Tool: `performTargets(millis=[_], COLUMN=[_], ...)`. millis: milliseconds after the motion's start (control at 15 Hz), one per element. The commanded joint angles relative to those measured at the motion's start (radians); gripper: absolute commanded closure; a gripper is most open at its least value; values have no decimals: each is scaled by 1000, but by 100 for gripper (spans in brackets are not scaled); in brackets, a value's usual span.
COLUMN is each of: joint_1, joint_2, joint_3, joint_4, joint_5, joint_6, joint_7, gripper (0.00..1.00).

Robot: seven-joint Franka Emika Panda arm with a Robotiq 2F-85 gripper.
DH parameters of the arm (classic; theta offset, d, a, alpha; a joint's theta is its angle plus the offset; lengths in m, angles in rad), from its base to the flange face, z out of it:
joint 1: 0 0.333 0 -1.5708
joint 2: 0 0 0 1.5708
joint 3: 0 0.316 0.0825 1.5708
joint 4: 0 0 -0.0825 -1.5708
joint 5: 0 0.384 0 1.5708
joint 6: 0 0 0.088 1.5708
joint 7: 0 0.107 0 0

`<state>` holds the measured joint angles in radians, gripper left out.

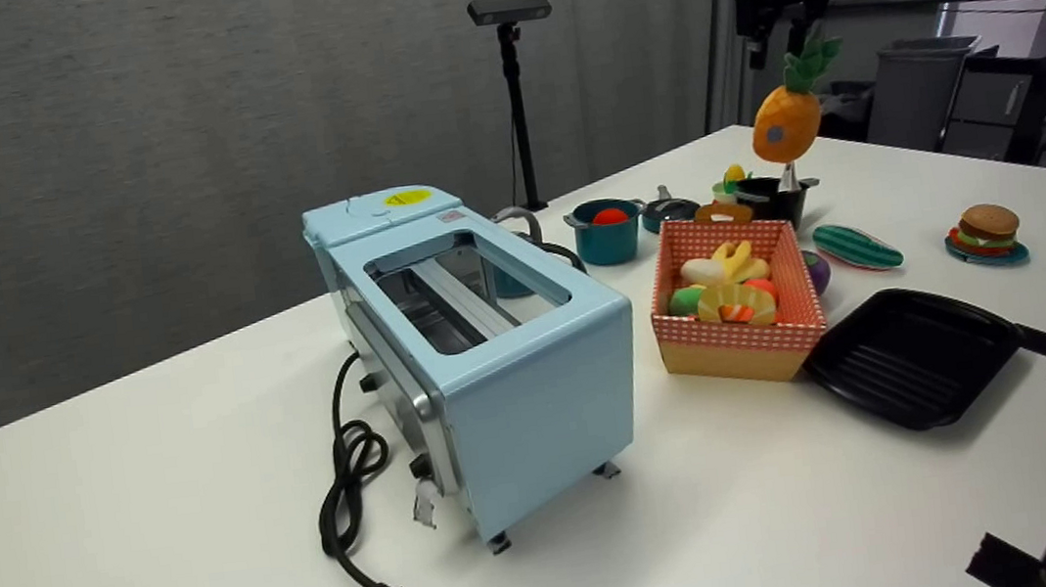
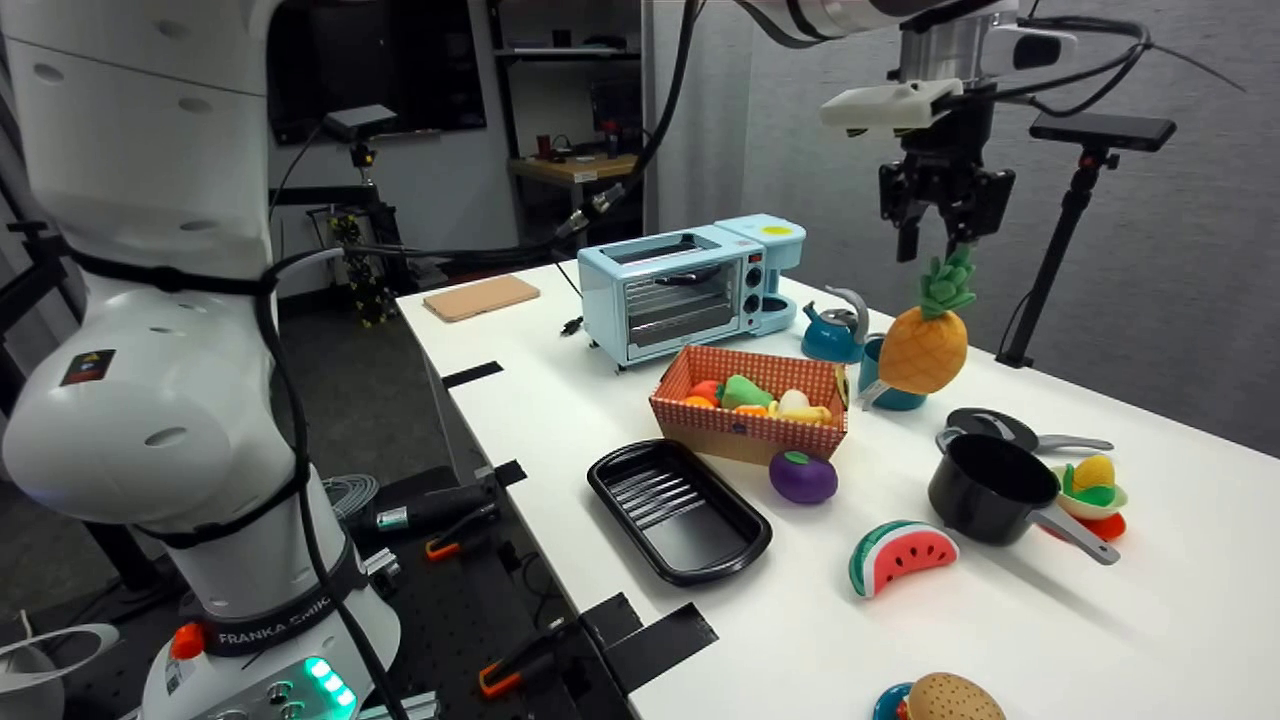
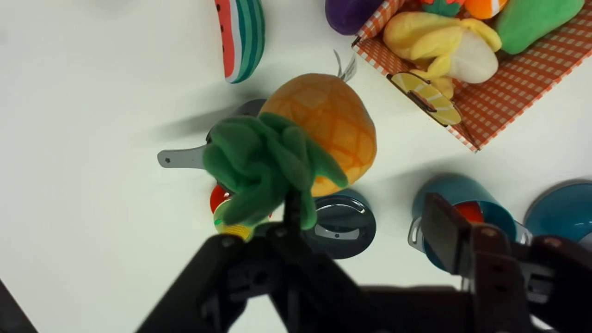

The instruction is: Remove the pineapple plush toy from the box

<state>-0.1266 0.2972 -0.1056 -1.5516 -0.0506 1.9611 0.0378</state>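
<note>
As far as I could judge remotely, the removal itself was done: the pineapple (image 2: 924,352) was outside the box (image 2: 715,432) and up in the air, apart from the bench (image 2: 1150,640) in both exterior views. Wrist view: a strip of bench showed between it and the box, and it hid most of the pot (image 2: 965,515) from that angle. Jaws: wide, nothing pinched between them. One side appeared to touch the leaves (image 3: 273,162); I could not tell whether the pineapple clung there or was dropping. Left to do, my judgement: bring it to rest on the bench, well away from the box. Possible trouble: landing against the pot. The banana (image 3: 439,46) and green fruit (image 3: 536,21) lay in the box, outside this job.
</note>
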Motion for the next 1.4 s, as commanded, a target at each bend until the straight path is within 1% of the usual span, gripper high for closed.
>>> performTargets(millis=[0, 67, 733, 933, 1000, 1333], joint_1=[-2, 0, 5, -4, 9, 8], joint_2=[12, 11, 1, -10, 6, 2], joint_3=[6, 7, 21, 26, 16, 16], joint_4=[34, 30, 2, 11, 3, 4], joint_5=[23, 23, 31, 52, 14, 23], joint_6=[-35, -33, -21, -59, -18, -27], joint_7=[-17, -15, -12, -36, -5, -12], gripper=[2, 0, 0, 0, 0, 0])
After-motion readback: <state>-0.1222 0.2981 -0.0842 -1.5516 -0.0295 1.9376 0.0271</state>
